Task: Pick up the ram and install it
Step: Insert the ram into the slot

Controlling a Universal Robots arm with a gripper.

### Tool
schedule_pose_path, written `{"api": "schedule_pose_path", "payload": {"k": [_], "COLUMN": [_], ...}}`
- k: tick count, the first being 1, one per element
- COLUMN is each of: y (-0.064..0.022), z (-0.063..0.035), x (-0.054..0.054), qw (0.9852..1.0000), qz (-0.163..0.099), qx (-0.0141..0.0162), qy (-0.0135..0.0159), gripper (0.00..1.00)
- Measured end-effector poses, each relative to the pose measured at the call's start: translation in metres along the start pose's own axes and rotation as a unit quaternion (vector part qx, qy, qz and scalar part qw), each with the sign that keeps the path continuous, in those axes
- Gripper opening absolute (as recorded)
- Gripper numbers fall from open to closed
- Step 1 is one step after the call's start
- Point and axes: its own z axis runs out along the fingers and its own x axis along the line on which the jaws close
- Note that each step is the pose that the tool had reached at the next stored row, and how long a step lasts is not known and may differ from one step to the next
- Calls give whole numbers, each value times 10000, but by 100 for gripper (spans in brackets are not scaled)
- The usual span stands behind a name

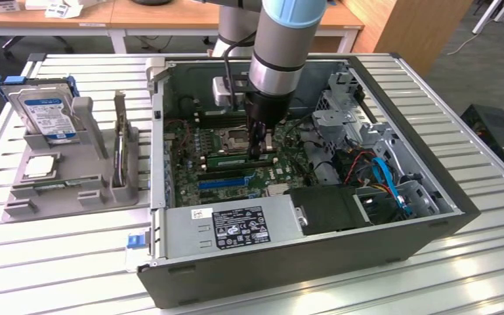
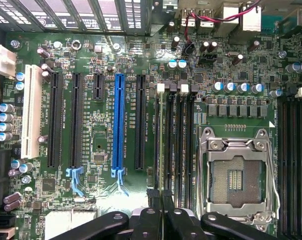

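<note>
The ram, a narrow green stick, stands on edge along the memory slots beside the processor socket, inside the open computer case. My gripper reaches straight down into the case with its tips at the ram's end nearer the exterior view's right. In the wrist view the two black fingers meet with only a thin line between them, and the gripper lines up with one slot. The jaws are shut on the stick's thin edge. I cannot tell whether the stick is fully down in the slot.
The open silver processor socket lies right beside the slots. A blue expansion slot and black ones run parallel. The power supply, drive cage and cables crowd the case. A grey tray holding a hard drive stands outside, at the exterior view's left.
</note>
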Motion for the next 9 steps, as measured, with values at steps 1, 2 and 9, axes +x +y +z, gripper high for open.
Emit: {"api": "schedule_pose_path", "payload": {"k": [1, 2, 9], "y": [0, -1, -3], "z": [0, 0, 1], "x": [0, 0, -1], "qw": [10000, 10000, 10000], "qz": [0, 0, -1], "qx": [0, 0, 0], "qy": [0, 0, -1], "gripper": [13, 13, 13]}}
